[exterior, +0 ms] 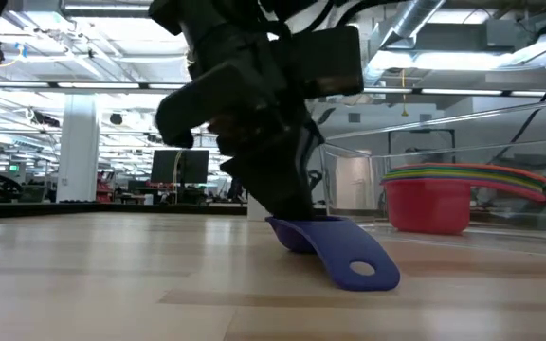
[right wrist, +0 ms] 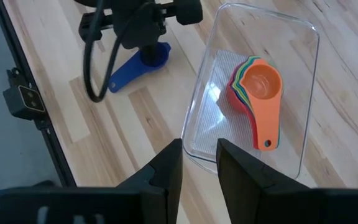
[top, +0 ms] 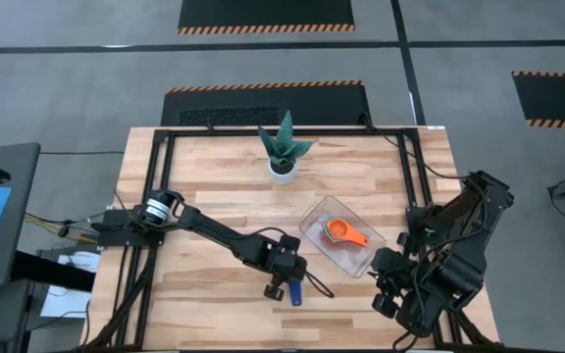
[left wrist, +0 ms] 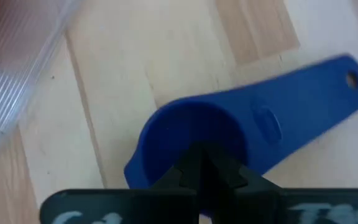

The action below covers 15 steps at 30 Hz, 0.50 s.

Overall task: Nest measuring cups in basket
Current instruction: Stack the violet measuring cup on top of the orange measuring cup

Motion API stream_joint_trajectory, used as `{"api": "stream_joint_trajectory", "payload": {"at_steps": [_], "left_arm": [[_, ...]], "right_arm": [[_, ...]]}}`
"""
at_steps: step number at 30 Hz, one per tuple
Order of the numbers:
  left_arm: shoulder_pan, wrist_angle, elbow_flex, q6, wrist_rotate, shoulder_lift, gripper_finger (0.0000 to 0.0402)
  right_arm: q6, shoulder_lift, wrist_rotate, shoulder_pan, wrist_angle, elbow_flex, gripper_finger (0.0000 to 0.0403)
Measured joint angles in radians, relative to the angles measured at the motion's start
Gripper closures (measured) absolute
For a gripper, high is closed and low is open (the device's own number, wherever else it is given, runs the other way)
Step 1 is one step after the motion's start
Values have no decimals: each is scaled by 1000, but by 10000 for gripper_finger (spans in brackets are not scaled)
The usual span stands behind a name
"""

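Blue measuring cup (left wrist: 191,134), lying on the wooden table (top: 204,176) near its front edge, sits directly under the left gripper (top: 284,277). Its flat handle runs outward along the boards and slopes down to the surface. The left gripper's fingertips (left wrist: 199,169) stand close together inside the cup's bowl. Bare planks lie open to the left of the cup.

Just beyond and to the right lies the clear basket (top: 314,218), apart from the blue cup. Inside it rests the nested stack of measuring cups (right wrist: 253,93), red at the bottom and orange on top, with handles fanned toward one short wall. The rest of the basket floor is free.

The right gripper (right wrist: 200,163) hovers beside the basket's near right corner, fingers slightly apart and holding nothing. Farthest back, a white plant pot (top: 282,169) stands at the table's rear centre.
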Motion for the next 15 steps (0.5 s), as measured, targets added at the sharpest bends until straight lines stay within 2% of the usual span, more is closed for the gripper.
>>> {"api": "stream_joint_trajectory", "payload": {"at_steps": [15], "left_arm": [[-1, -51, 0, -373, -24, 0, 401]], "right_arm": [[-2, 0, 0, 0, 0, 0, 281]]}}
